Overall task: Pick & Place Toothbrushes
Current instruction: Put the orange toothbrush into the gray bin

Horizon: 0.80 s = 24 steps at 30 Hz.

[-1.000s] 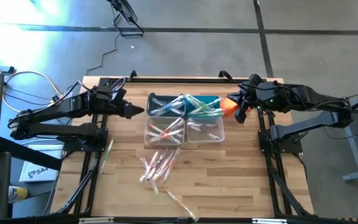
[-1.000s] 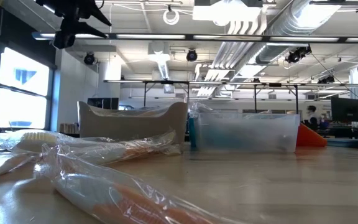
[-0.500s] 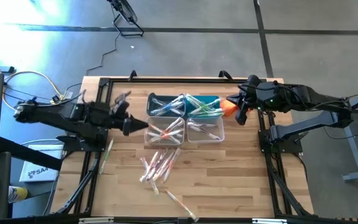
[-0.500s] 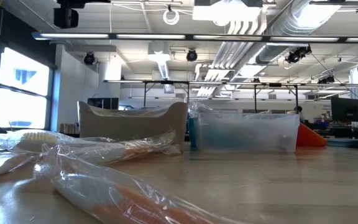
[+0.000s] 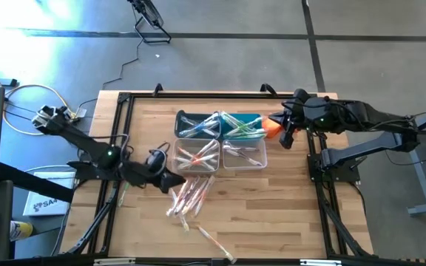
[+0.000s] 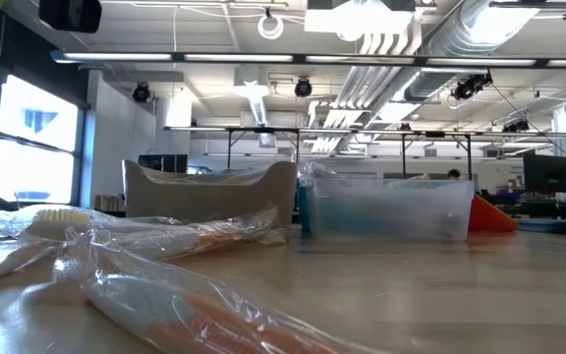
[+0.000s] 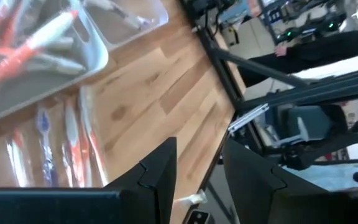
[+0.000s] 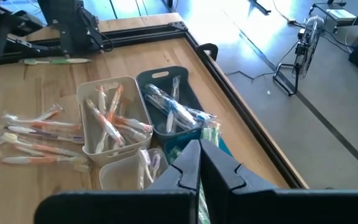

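**Toothbrushes loose on the table, left arm above the pile's left edge**

Tabletop of pale wooden planks (image 5: 272, 199) inside a black metal frame, seen from above. At far left, beside the frame's left rail, lies a single green-handled toothbrush (image 5: 126, 186), apart from the others. The left gripper (image 5: 174, 181) hangs over the boards at the left edge of the loose pile of wrapped toothbrushes (image 5: 189, 196); its two dark fingers (image 7: 160, 165) stand parted with a clear gap, and nothing lies between them. The pile, mostly pink-red handles in clear wrappers, lies just in front of the bins, with one stray whitish toothbrush (image 5: 215, 244) nearer the front edge.

At centre stand four small rectangular bins in a two-by-two block, touching one another: a dark grey bin (image 5: 184, 118) and a teal bin (image 5: 256, 118) at the back, a beige-grey bin with pink-red brushes (image 5: 176, 155) and a clear bin (image 5: 261, 157) in front. All four hold toothbrushes. An orange cloth (image 5: 272, 127) lies just beside the teal bin's right end.

At right, the right gripper (image 5: 288, 138) waits near the orange cloth, close to the frame's right rail, its fingers (image 8: 188, 168) pressed together on nothing.

Bare boards lie open along the whole front right of the table and behind the bins.
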Each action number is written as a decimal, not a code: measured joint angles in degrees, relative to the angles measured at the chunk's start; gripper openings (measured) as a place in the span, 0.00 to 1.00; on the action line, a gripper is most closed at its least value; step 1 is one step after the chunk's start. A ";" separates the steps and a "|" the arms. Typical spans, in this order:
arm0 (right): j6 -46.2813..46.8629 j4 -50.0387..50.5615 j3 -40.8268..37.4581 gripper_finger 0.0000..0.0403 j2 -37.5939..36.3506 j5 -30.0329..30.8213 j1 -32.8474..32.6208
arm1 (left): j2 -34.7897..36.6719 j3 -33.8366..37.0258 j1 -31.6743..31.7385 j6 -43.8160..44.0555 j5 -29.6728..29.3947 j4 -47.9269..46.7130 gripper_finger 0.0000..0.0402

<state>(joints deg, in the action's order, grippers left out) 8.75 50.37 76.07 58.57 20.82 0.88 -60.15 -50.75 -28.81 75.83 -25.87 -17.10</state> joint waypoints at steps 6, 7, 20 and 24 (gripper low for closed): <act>0.00 -0.04 0.00 0.01 0.00 0.00 0.00 | -6.44 -6.56 -2.50 5.23 -0.37 -7.56 0.32; 0.00 -0.04 0.00 0.01 0.00 0.00 -0.01 | -7.38 -7.72 -2.80 6.59 -0.28 -9.63 0.32; 0.00 -0.02 0.00 0.01 0.04 0.00 -0.01 | -21.05 -17.69 -3.11 22.97 12.51 -34.69 0.32; -0.50 -0.04 0.00 0.01 0.16 0.02 0.01 | -23.40 -17.69 -3.09 27.68 15.19 -36.18 0.32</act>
<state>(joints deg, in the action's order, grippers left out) 8.25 50.33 76.07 58.73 20.84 0.89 -83.55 -68.45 -31.90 103.51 -10.68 -53.28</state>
